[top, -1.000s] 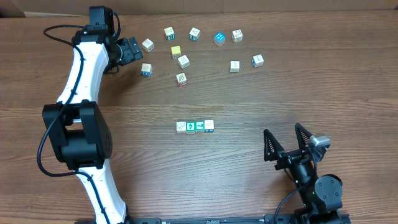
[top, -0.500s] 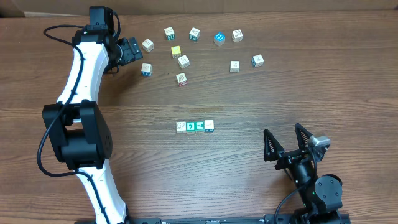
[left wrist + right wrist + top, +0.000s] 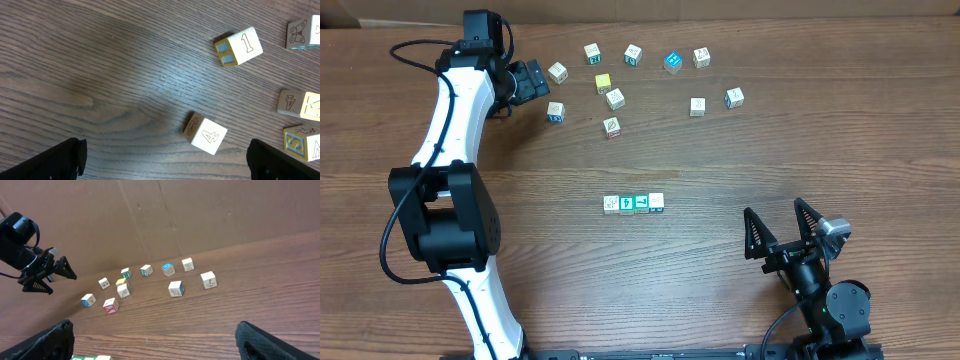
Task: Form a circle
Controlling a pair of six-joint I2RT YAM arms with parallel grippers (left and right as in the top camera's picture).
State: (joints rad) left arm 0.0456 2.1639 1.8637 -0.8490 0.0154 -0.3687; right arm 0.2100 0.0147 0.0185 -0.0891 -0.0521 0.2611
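Both jaws wide open, empty, unmoved | four-block row (image 3: pixel 633 203) and scattered blocks (image 3: pixel 614 98) unshifted since earlier frame

Overhead: bright, even, diffuse light; short soft shadows under blocks (image 3: pixel 614 98). Left wrist: pale bluish glare across table (image 3: pixel 165 75), blocks sharp. Right wrist: warmer, dimmer, far blocks slightly soft. Fingers (image 3: pixel 55 160) dark, blurred at bottom corners.

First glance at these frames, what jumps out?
A tight row of four blocks sits in the middle, straight rather than curved. Roughly a dozen loose blocks lie scattered on the far side, where the white left arm reaches, its left gripper open beside them. The right gripper stands open at the near right.
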